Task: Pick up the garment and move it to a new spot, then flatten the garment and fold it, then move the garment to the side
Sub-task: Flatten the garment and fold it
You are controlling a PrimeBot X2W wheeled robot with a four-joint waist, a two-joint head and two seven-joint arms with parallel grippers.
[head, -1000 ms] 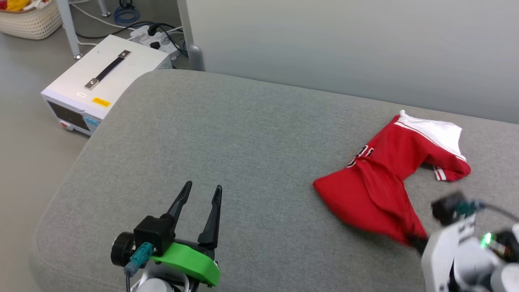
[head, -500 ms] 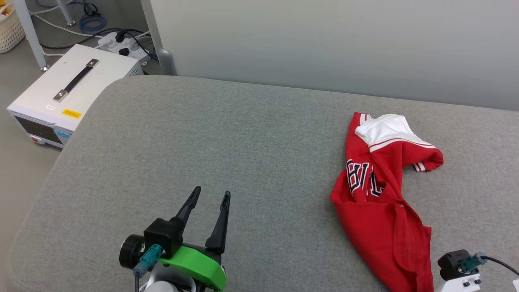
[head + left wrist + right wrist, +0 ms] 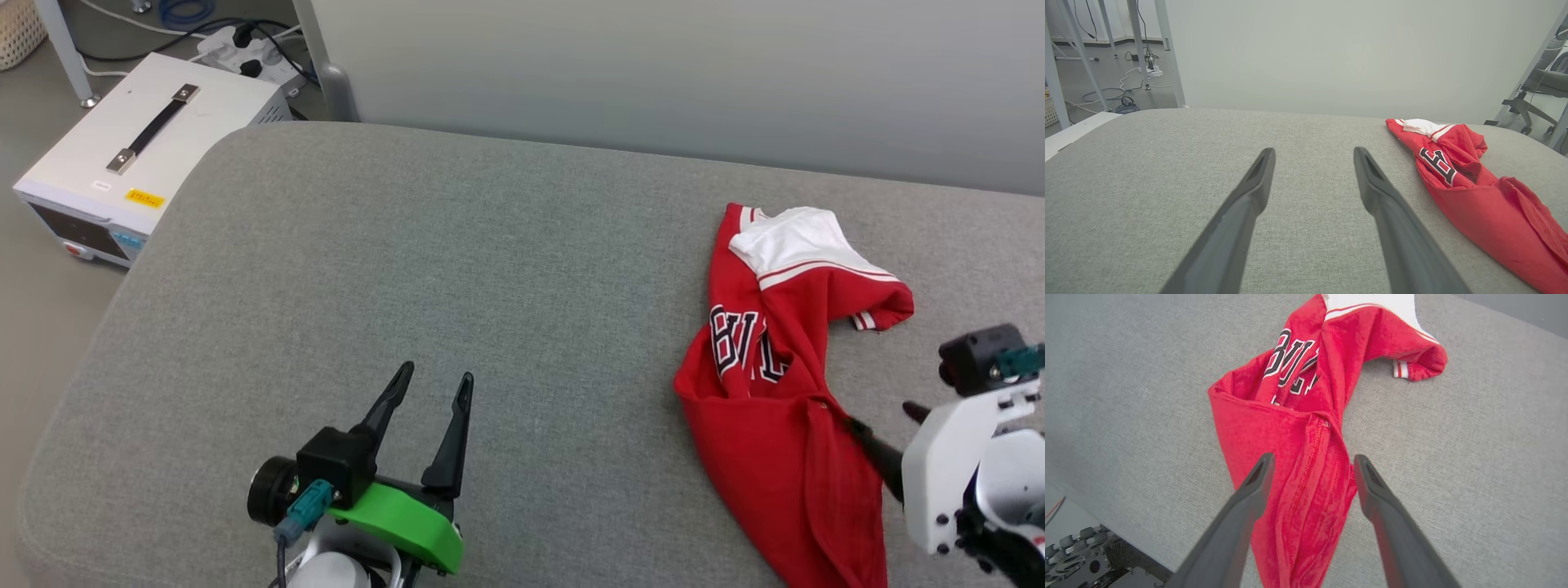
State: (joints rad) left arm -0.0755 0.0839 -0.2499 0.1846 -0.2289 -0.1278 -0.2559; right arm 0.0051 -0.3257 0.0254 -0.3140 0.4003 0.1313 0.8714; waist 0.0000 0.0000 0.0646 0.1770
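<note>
Since a moment ago the right hand [image 3: 878, 414] has come up from the bottom corner and let go of the garment [image 3: 767, 425]. Its two dark fingers now stand wide apart. From the head, one finger lies over the shirt's right edge and the other is off the cloth, over the gray bench [image 3: 408, 245]. The red shirt lies crumpled on the bench. It runs from just in front of this hand up and away from it, with the white sleeve at the far end and the black-and-white letters in the middle. The left hand [image 3: 437, 373] is well off to the left of the shirt, wide and holding nothing. Far past it, a white box [image 3: 139, 155] with a black handle sits on the floor.

From the left wrist, the left hand [image 3: 1313, 151] has its fingers spread wide, with bare bench [image 3: 1167, 163] between them. The garment [image 3: 1478, 204] lies to the right of this hand, apart from it.

From the right wrist, the right hand [image 3: 1313, 457] is wide too. A bunched red fold of the garment [image 3: 1274, 433] runs between its fingers. I cannot tell whether the fingertips touch the cloth. The letters and white sleeve lie further ahead on the bench [image 3: 1453, 437].
</note>
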